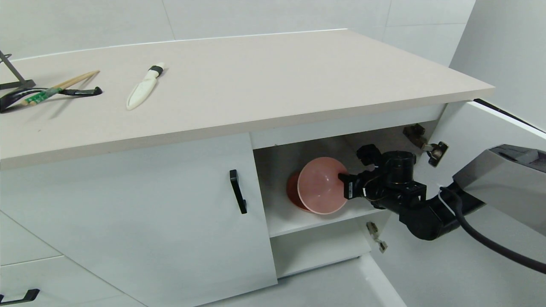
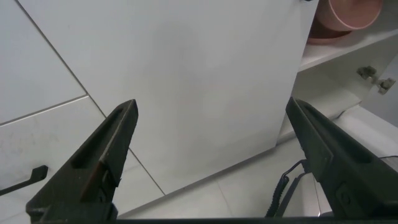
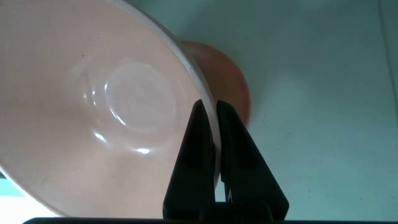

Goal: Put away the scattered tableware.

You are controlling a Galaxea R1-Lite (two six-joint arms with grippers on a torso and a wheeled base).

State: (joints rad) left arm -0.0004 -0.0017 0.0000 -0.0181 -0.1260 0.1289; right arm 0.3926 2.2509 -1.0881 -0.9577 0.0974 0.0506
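My right gripper (image 1: 344, 182) is inside the open cabinet, shut on the rim of a pink bowl (image 1: 322, 185). The bowl is tipped on its side just above the shelf (image 1: 307, 222). In the right wrist view the fingers (image 3: 202, 134) pinch the rim, one on each side of the pink bowl's wall (image 3: 112, 112). A darker red bowl (image 1: 292, 192) sits on the shelf behind it, also seen as the red bowl (image 3: 233, 84). My left gripper (image 2: 211, 109) hangs open and empty, low in front of the closed cabinet door. Wooden chopsticks (image 1: 64, 83) and a white utensil (image 1: 145, 87) lie on the countertop (image 1: 264, 81).
The closed left door (image 1: 149, 213) carries a black handle (image 1: 238, 197). The right door (image 1: 473, 136) stands swung open beside my right arm, hinges showing. A black wire stand (image 1: 13, 83) sits at the counter's far left. A lower shelf (image 1: 318, 251) lies below.
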